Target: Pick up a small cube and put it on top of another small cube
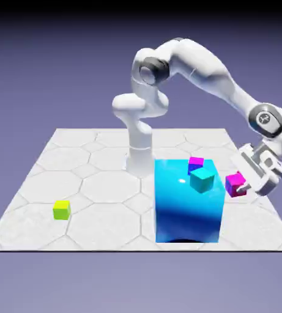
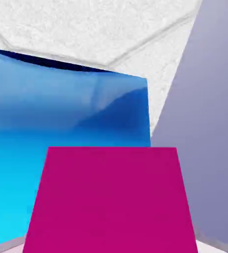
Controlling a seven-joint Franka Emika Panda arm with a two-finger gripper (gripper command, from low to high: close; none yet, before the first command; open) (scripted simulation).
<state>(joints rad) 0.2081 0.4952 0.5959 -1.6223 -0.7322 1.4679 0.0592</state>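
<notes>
Clearly, one magenta cube [image 2: 111, 200] lies between the fingertips [image 2: 13, 244]; the tool [image 1: 238, 183] is clamped on it.

Arm [image 1: 201, 64]: smooth white shell, glossy, rounded segments with soft grey shading. Nearest the claw [image 1: 241, 185]: round dark-grey joint cap [image 1: 267, 120], pale ring and small light marking at its centre; marking too small to read. Farther from the claw: second dark-grey joint section [image 1: 154, 70], rounded, set between white housings. Farthest from the claw: white base [image 1: 139, 164], narrow seam above it. Claw itself: white, blocky body, angular edges, recessed details in grey. Fingertips [image 2: 217, 245] at the claw's end: pale, grey-edged, only partly visible in the hand view.
</notes>
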